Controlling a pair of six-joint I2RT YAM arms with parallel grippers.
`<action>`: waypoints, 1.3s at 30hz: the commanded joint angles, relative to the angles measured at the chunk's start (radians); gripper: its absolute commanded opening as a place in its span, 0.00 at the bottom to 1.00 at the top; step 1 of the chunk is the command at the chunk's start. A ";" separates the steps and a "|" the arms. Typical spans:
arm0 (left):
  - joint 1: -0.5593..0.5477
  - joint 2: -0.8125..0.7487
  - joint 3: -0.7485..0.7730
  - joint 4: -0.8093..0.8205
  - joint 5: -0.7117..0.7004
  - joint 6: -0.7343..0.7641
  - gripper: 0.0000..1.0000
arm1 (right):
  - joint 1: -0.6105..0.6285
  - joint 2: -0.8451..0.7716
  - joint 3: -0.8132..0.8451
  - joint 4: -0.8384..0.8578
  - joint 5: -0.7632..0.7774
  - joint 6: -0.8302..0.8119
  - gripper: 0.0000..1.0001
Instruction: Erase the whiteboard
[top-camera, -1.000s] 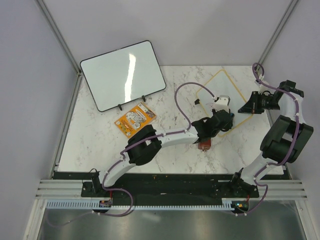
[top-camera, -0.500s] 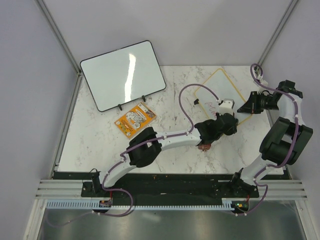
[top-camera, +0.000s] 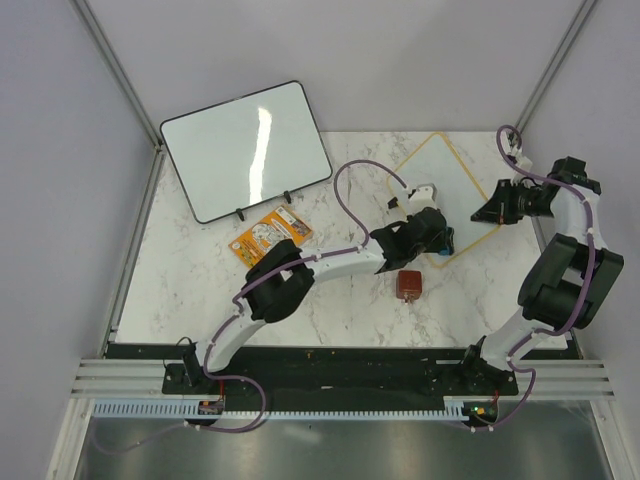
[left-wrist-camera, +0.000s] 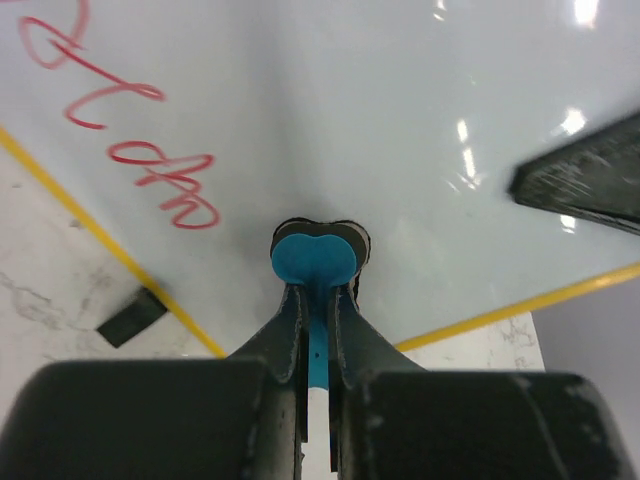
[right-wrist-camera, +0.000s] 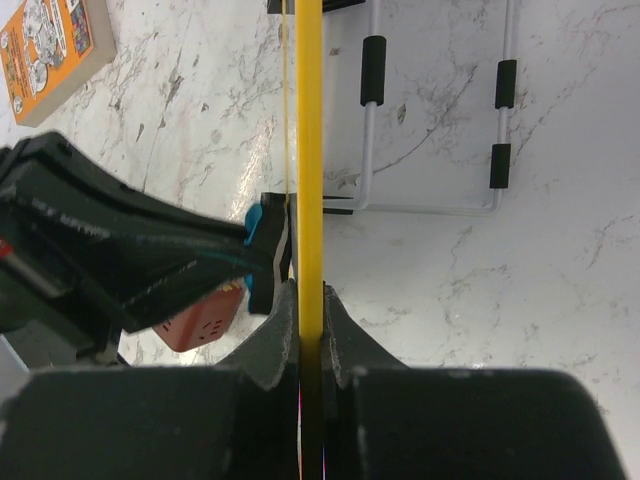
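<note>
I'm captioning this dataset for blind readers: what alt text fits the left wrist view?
The left pincer, shut on a flat blue eraser, holds it against the white face of a yellow-framed whiteboard. Red handwriting sits at upper left; a small black block lies on the marble table below.

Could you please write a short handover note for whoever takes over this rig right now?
Left gripper: fingers shut on the blue eraser, pressed against the whiteboard face.
Right gripper: shut on the whiteboard's yellow frame edge.
Done: the face around the eraser is clean.
Left to do: red writing to one side of the eraser, not yet wiped.
</note>
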 joint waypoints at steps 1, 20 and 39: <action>0.094 0.041 -0.041 -0.120 -0.126 -0.028 0.02 | 0.036 0.016 0.038 -0.075 0.162 -0.089 0.00; 0.022 0.040 -0.032 0.211 -0.126 0.166 0.02 | 0.037 0.050 0.055 -0.202 0.185 -0.182 0.00; -0.077 0.030 -0.029 0.385 0.188 0.216 0.02 | 0.036 0.059 0.049 -0.195 0.157 -0.183 0.00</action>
